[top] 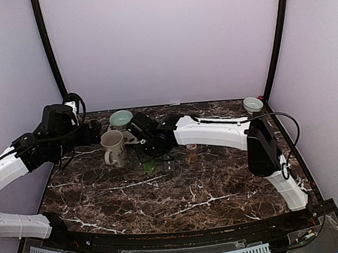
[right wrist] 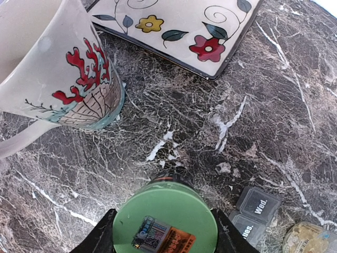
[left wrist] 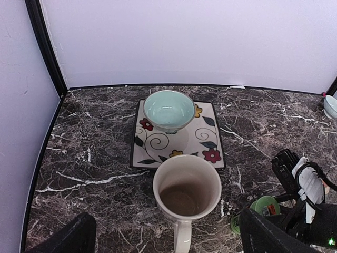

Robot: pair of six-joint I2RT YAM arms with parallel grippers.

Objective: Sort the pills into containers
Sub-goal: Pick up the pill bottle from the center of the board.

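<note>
Right gripper is clamped on the green-lidded jar. A black finger sits against each side of the lid, with no marble showing between pad and rim. The jaws are partly drawn in and far from meeting. The jar stands upright near the middle of the tabletop.

On the jar's right-edge side, just beside it, lies the containers strip, its dark grey lids reading "Wed." and "Tues.". Beyond that, a little jar holds the tan-yellow pills. I cannot tell whether the strip touches either jar.

On the jar's left-edge side stands the white mug with its red pattern. It is apart from the jar, with a band of marble between them. Toward the far edge, one corner of the square flowered plate points at that same band. The plate carries the pale teal bowl.

Left gripper hangs wide apart — nothing between its fingers is gripped. It looks down over the mug from the left edge.

The things crowd the far-left part and the centre. A small bowl sits alone in the far right corner. The near half is bare marble from the left edge to the right edge, and more bare marble lies between the little jar and the right edge. Pale walls close in the left, far and right sides.
</note>
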